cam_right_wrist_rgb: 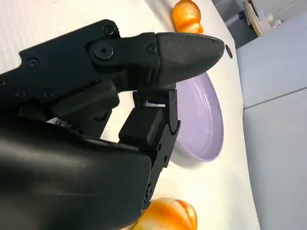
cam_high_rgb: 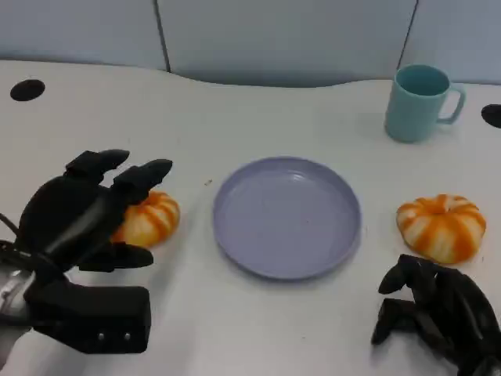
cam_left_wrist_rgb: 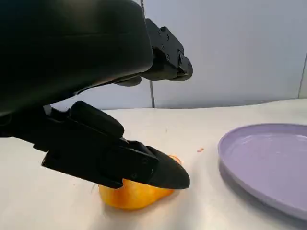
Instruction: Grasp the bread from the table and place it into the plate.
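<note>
Left hand (cam_high_rgb: 82, 215): fingers spread apart, reaching forward, holding nothing.
Right hand (cam_high_rgb: 438, 309): fingers curled in, holding nothing.

**Everything placed around the plate**

The plate (cam_high_rgb: 287, 216) lies mid-table (cam_high_rgb: 235, 110). Left of it sits one bread (cam_high_rgb: 149, 219), under the left hand (cam_high_rgb: 82, 215). Right of the plate lies another bread (cam_high_rgb: 441, 226); the right hand (cam_high_rgb: 438, 309) is nearer the robot. The mug (cam_high_rgb: 419, 103) stands behind the plate, to its right.

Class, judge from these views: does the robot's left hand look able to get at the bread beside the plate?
Probably yes. The left hand is already over the bread, fingers spread above it, with nothing between them.
</note>
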You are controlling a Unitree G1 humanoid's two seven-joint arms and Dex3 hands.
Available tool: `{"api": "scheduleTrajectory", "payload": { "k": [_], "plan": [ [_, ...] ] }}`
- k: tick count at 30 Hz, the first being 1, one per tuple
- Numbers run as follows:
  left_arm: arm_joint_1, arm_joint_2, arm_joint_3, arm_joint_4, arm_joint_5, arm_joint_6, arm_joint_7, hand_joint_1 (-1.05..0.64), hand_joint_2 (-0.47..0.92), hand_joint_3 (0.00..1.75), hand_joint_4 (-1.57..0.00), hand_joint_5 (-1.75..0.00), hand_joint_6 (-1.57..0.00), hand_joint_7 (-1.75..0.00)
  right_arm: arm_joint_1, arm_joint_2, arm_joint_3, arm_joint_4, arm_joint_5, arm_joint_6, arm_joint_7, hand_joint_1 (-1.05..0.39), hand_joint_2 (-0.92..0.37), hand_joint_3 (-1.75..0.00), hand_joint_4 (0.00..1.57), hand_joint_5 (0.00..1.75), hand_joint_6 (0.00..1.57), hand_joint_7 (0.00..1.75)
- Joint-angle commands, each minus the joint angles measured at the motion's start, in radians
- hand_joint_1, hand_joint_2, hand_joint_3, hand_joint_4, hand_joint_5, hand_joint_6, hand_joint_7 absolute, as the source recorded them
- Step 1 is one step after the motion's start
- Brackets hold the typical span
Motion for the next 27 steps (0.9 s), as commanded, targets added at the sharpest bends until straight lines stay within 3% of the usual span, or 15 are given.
{"api": "scheduleTrajectory", "payload": {
  "k": [1, 14, 19, 27],
  "plan": [
    [-0.074, 0.035, -0.069, 0.037, 0.018, 0.048, -0.056, -0.79, 0.92, 0.09, -0.03, -0.26, -0.2, 0.0, 0.01, -0.004, -0.01, 0.018, 0.007, -0.008, 0.009, -0.41, -0.92, -0.43, 1.23, 1.1, 1.14, 1.03],
    [-0.301, -0.008, -0.284, 0.364, 0.06, 0.074, -0.003, -0.69, 0.88, 0.0, -0.07, -0.17, -0.23, 0.0, 0.014, -0.004, -0.012, 0.009, 0.009, 0.01, 0.002, -0.42, -0.92, -0.42, 1.23, 1.1, 1.15, 1.01],
    [-0.429, -0.084, -0.375, 0.573, 0.099, 0.15, -0.005, -0.72, 0.89, 0.0, -0.06, -0.15, -0.2, 0.0, 0.027, -0.006, -0.011, -0.014, 0.012, 0.027, 0.001, -0.41, -0.92, -0.43, 1.22, 1.1, 1.14, 1.01],
    [-0.547, -0.146, -0.461, 0.781, 0.101, 0.188, 0.016, -0.7, 0.87, 0.0, -0.04, -0.15, -0.2, 0.0, 0.039, -0.007, -0.009, -0.037, 0.009, 0.042, -0.006, -0.42, -0.92, -0.41, 1.22, 1.11, 1.13, 1.03]
  ]
}}
